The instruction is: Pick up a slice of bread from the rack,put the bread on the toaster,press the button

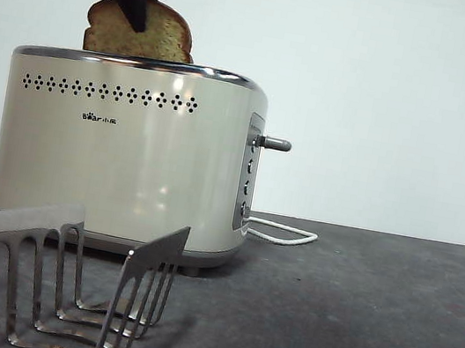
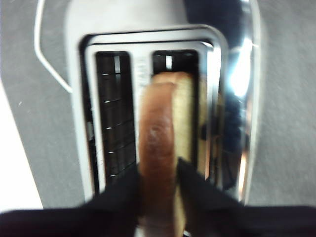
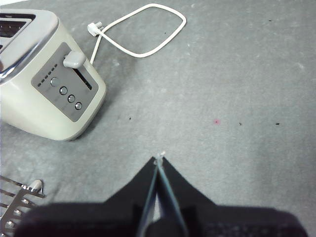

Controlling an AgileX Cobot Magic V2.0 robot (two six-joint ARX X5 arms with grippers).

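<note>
The slice of bread (image 1: 153,36), tan with brown flecks and a dark crust, stands partly sunk in one slot of the cream toaster (image 1: 128,157), the empty rack (image 1: 70,290) in front, clamped by the left gripper (image 2: 159,170), while the right gripper (image 3: 159,163) hovers closed over the table (image 3: 237,98).

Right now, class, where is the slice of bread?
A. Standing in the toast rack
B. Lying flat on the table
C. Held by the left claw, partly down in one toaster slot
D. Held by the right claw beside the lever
C: the left claw pinches the slice of bread, whose lower part sits in a slot of the toaster; the toast rack holds none.
</note>
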